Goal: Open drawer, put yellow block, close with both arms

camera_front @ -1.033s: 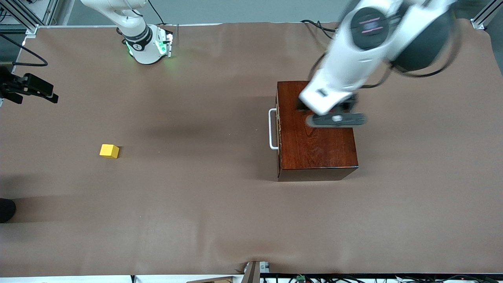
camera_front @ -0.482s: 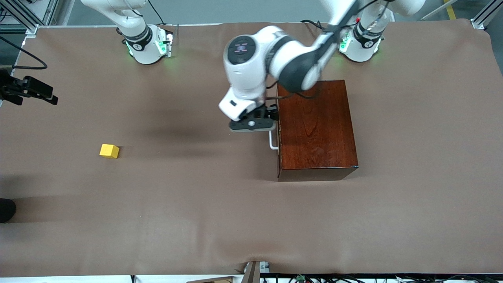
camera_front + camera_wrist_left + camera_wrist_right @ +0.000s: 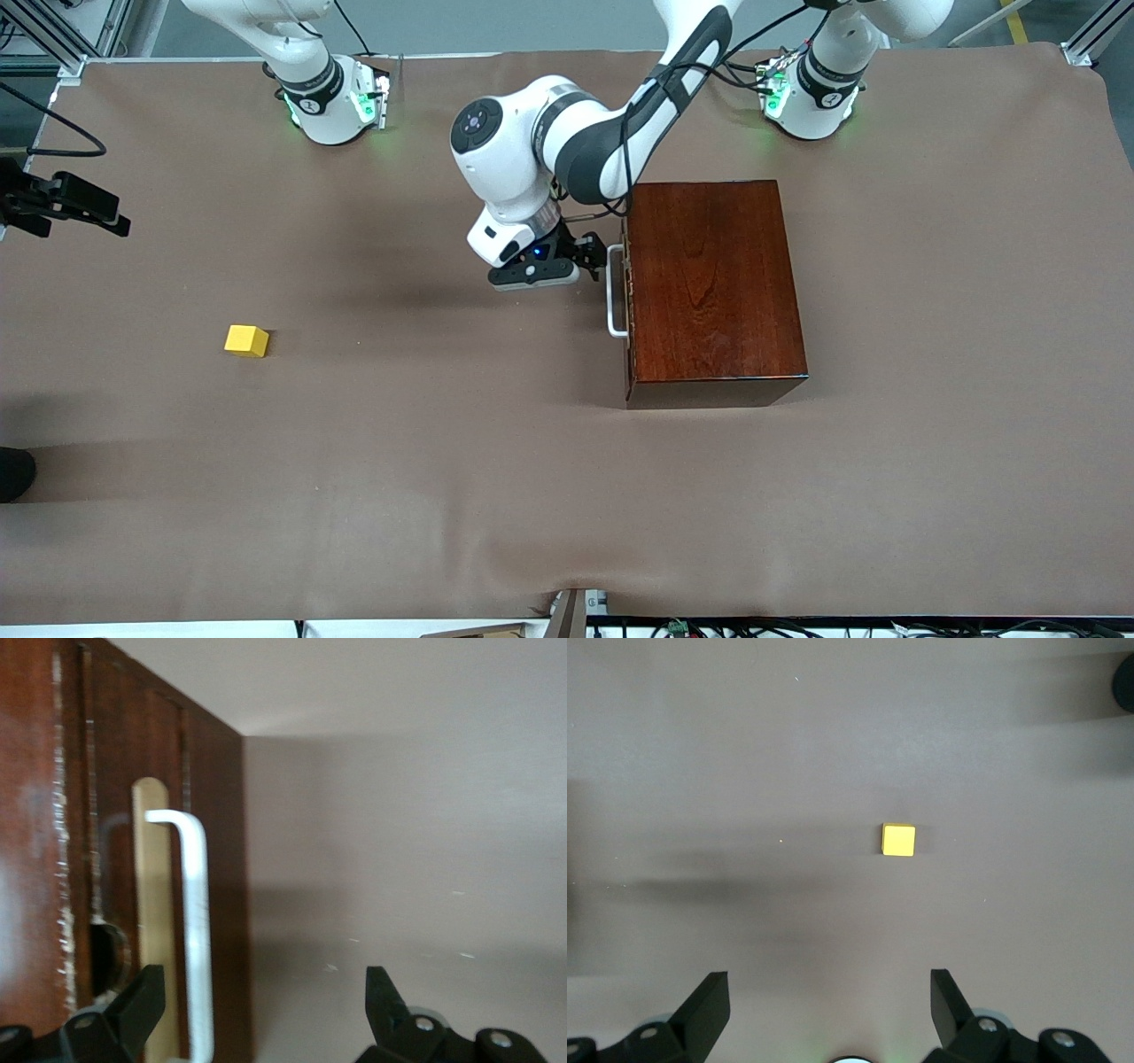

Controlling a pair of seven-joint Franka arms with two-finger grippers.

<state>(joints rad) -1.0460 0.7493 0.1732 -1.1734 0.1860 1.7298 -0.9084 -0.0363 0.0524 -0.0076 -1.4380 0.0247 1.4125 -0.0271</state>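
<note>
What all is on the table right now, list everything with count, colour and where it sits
wooden box: one, glossy dark reddish-brown, toward the left arm's end of the table
drawer: one, dark reddish-brown front, shut in the box
handle: one, white U-shaped bar, on the drawer front
yellow block: one, bright yellow, toward the right arm's end, apart from the box
table: one, brown covering
left tool: black, open, at the handle, not gripping it
right tool: black, open, waiting above the yellow block

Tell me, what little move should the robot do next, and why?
Probably ease the left tool onto the white handle and close. The drawer looks shut, the open tool sits right beside the handle without gripping it, and the yellow block waits on the table under the open right tool.
</note>
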